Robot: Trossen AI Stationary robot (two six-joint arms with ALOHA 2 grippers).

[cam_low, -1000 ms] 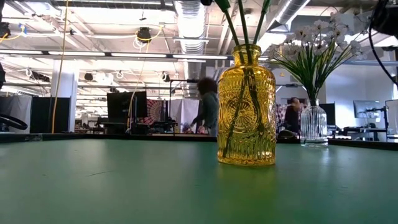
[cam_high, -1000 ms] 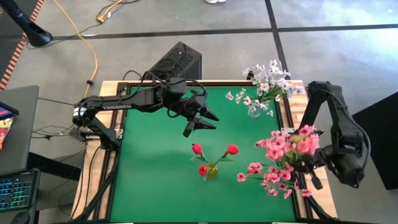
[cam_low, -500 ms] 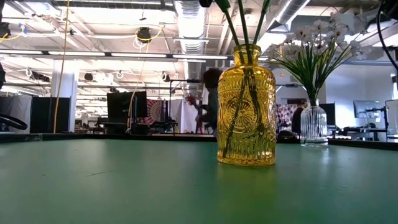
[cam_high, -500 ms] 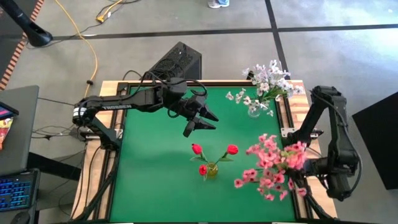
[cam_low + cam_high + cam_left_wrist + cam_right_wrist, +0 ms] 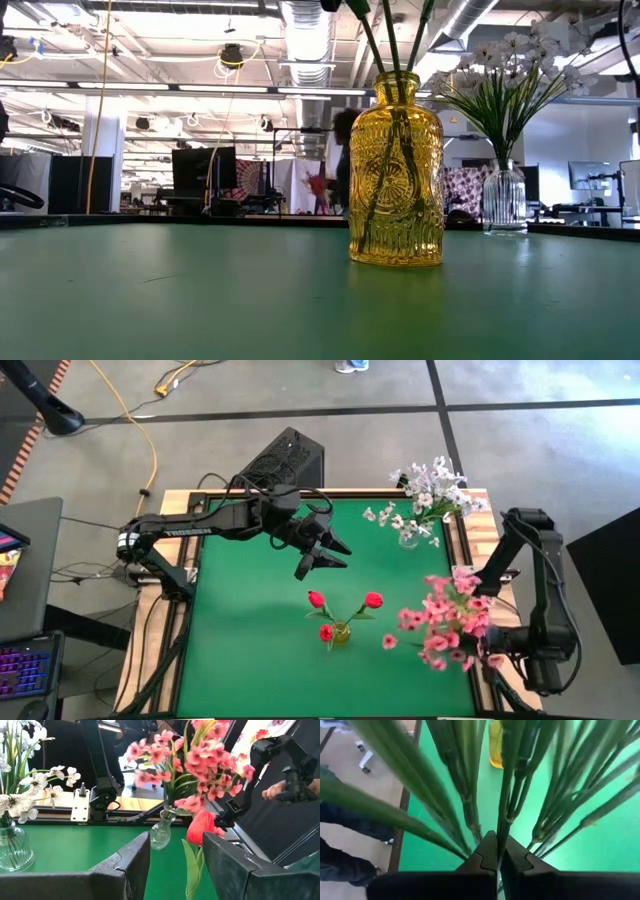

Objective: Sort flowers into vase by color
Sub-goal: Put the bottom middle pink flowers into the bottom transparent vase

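My right gripper at the table's right edge is shut on a stem of the pink flowers. Their stems run down into a small clear vase; whether it stands on the table, I cannot tell. My left gripper hangs open over the far middle of the table, with nothing between its fingers. Red tulips stand in a yellow glass vase near the centre. White flowers stand in a ribbed clear vase at the far right. My right gripper pinches one green stem of the pink flowers between its two fingers, well below the blossoms. The fingers slant downward from the table's right side. Other stems fan out past both fingers. The bunch rises tilted above the hold.
A black box sits just beyond the table's far edge. A wooden frame borders the green mat. A person's hand shows beyond the right arm. Bare green mat lies at the near left.
My right gripper has sunk and gone toward the table's near edge, staying shut. The pink flowers have swung slightly toward the table's middle.
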